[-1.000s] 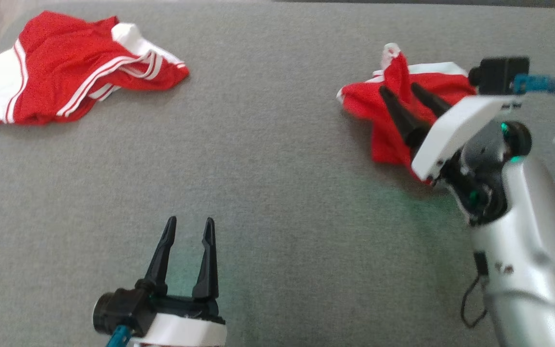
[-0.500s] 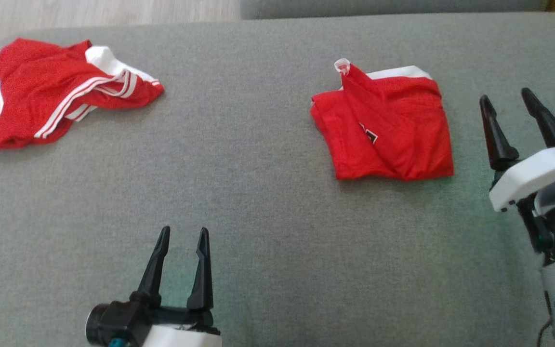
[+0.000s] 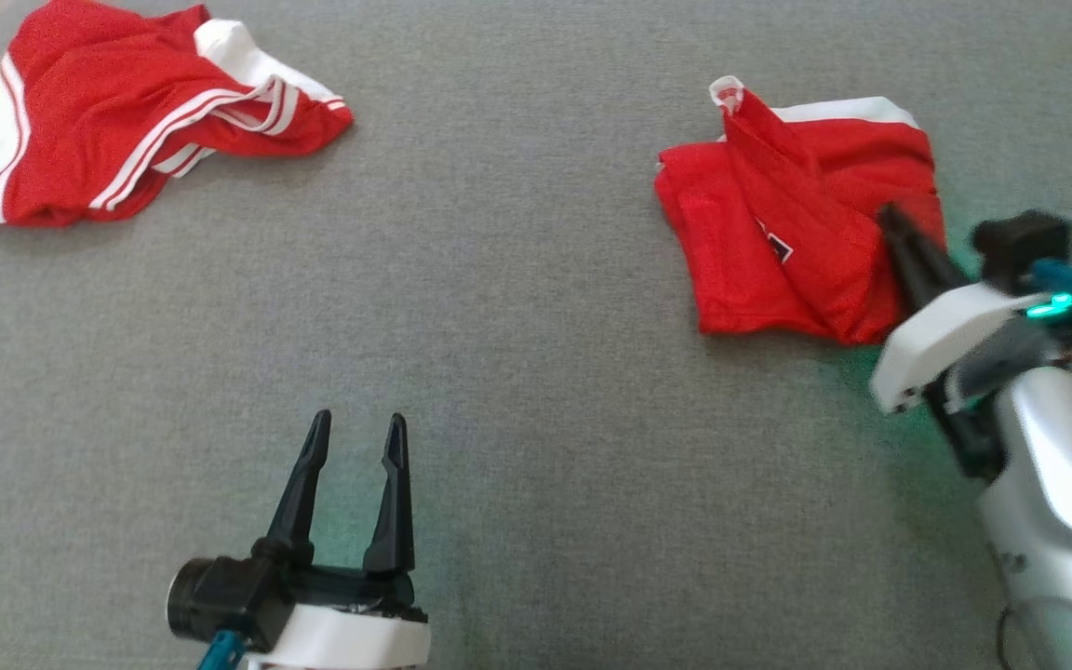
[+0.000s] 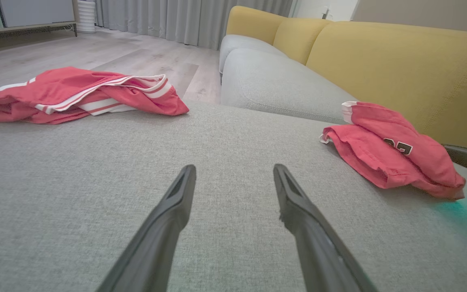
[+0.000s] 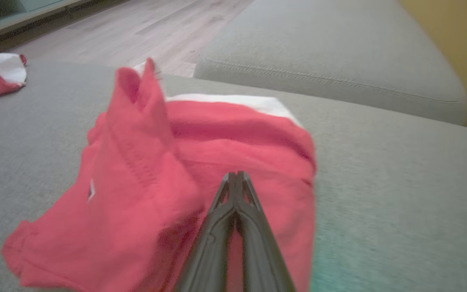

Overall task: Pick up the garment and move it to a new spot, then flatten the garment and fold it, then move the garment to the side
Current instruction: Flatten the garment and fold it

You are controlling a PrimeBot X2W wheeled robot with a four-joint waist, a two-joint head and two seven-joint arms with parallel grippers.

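Note:
The garment (image 3: 778, 233) is a red top with a white edge, loosely folded on the grey cushion at the right. It also shows in the left wrist view (image 4: 387, 158) and close up in the right wrist view (image 5: 144, 170). My right gripper (image 3: 890, 216) is shut at the garment's right side, and the cloth puckers toward the joined tips (image 5: 235, 175). My left gripper (image 3: 359, 419) stands open low on the left with nothing between its fingers (image 4: 234, 167), well apart from the garment.
A second red garment with white stripes (image 3: 117, 112) lies crumpled at the far left of the cushion (image 4: 75, 93). Bare grey cushion (image 3: 517, 326) spreads between the two. A yellow sofa back (image 4: 399, 61) rises behind, with wooden floor beyond.
My right gripper has come in from beside the garment and shut on its right side, wrinkling the cloth. The head camera has shifted. The left gripper has not moved.

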